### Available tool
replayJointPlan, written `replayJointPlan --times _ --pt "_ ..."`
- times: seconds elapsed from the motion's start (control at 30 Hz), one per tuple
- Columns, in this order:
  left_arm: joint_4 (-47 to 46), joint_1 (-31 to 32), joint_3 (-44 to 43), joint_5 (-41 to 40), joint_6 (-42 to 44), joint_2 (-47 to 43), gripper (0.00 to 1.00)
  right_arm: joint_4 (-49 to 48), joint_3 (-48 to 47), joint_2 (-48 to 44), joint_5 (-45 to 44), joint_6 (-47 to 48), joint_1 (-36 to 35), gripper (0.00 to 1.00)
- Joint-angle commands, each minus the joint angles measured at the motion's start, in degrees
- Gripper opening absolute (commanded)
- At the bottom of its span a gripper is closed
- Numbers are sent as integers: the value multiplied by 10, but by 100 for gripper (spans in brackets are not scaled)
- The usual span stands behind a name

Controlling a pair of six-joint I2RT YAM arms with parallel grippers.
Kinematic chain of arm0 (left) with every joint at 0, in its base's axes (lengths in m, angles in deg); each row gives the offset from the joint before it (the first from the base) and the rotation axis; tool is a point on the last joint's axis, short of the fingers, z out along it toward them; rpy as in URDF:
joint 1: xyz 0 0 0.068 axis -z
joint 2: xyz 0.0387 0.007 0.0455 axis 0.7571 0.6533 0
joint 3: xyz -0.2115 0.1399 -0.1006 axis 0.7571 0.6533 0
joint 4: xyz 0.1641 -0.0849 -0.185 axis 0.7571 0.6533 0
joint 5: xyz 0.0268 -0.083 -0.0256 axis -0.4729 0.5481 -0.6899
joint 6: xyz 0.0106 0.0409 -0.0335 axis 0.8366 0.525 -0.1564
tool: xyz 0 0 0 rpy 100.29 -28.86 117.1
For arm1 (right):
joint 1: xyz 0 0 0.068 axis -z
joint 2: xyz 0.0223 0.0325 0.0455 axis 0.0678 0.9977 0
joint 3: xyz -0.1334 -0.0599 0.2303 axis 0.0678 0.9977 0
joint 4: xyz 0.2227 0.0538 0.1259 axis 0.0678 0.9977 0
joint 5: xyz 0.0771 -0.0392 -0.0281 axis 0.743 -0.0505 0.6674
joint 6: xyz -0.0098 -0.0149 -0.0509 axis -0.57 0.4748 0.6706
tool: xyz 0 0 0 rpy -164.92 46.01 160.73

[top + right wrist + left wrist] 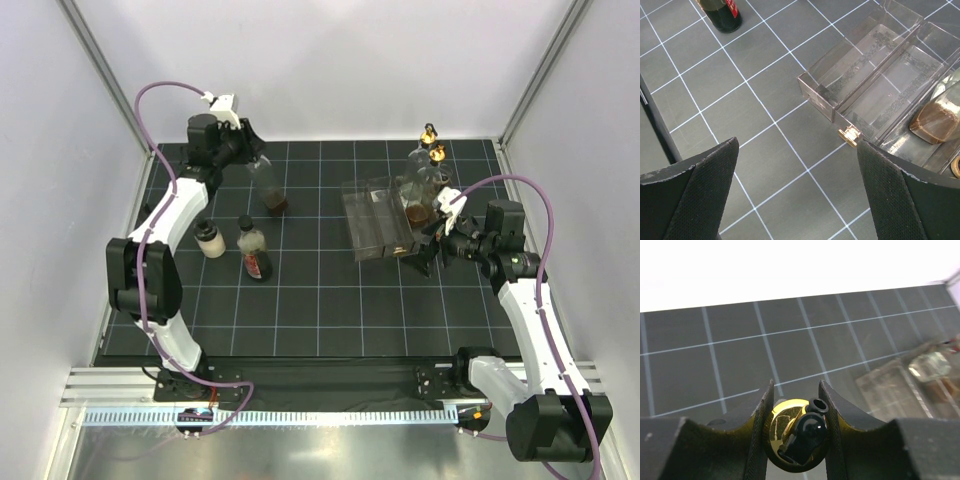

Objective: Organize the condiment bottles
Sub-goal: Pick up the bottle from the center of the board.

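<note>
My left gripper (247, 147) is shut on the gold pourer top (792, 432) of a tall clear bottle (270, 182) at the back left of the mat; the bottle has brown liquid in its base. In the left wrist view both fingers (762, 410) press against the gold top. A small pale bottle (209, 240) and a dark sauce bottle (254, 252) with a red label stand to the left of centre. Two more gold-topped bottles (436, 160) stand in the clear rack (380, 215). My right gripper (432, 252) hangs open just in front of the rack's near right corner, holding nothing.
The clear divided rack (875, 65) has a small gold latch (849, 135) on its near end, and a bottle base with brown liquid (935, 120) sits in its right lane. The dark sauce bottle (722, 12) shows far off. White walls enclose the gridded mat (330, 310).
</note>
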Motion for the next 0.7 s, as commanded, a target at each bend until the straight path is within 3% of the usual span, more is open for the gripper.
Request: replayJointPlan --times 0.0,0.67 --pt "-90 14 -34 43 -36 -76 0 -3 0 -3 13 13 -1 100" --pt "-59 104 31 139 -86 -211 0 -30 36 -32 115 51 -2 100"
